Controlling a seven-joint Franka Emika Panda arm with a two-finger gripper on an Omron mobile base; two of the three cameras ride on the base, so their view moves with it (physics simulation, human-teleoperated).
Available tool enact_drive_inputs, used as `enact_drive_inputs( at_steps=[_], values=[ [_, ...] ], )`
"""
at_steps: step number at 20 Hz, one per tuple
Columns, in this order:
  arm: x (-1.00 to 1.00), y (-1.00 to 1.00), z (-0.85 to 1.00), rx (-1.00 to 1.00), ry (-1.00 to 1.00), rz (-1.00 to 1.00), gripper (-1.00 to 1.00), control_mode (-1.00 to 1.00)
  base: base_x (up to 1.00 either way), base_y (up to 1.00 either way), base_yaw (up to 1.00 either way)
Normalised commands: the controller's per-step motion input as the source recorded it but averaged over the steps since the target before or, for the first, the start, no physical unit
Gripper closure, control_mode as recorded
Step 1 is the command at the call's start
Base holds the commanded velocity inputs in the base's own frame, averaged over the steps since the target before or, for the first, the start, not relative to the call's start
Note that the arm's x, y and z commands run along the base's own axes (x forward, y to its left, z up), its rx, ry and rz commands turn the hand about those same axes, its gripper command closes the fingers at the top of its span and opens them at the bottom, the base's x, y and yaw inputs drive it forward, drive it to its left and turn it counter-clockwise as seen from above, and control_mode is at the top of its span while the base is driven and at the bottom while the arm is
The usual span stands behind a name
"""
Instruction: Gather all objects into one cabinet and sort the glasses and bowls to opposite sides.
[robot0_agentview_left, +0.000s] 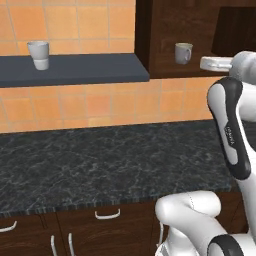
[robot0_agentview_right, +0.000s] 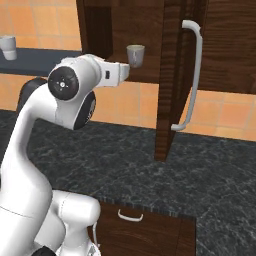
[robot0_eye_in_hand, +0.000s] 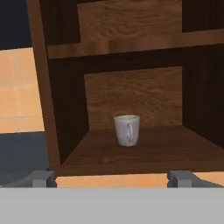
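Observation:
A grey-beige handled mug stands alone on the lower shelf of the open dark wood cabinet, left of middle. My gripper is open and holds nothing. It hangs level with that shelf, just in front of it and short of the mug. A pale grey-white tumbler stands apart, on the dark shelf far to the left. The cabinet door with its curved pale bar handle is swung open to the right of my hand. The bowls are out of view.
A flat dark blue-grey shelf runs along the orange tiled wall, left of the cabinet. A black stone counter lies below, with wood drawers under it. The open door juts out over the counter.

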Motion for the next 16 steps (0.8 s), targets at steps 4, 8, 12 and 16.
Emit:
enact_drive_inputs(
  at_steps=[4, 8, 12, 16],
  values=[
    [1.0, -0.08, 0.09, 0.0, 0.01, -0.1, -1.0, -1.0, 0.0, 0.0, 0.0],
    [0.68, -0.13, -0.08, 0.02, 0.22, 0.07, -1.0, -1.0, 0.0, 0.0, 0.0],
    [0.78, -0.37, 0.0, 0.1, 0.19, 0.0, -1.0, -1.0, 0.0, 0.0, 0.0],
    [0.37, -0.16, 0.0, 0.0, 0.01, -0.01, -1.0, -1.0, 0.0, 0.0, 0.0]
  ],
)
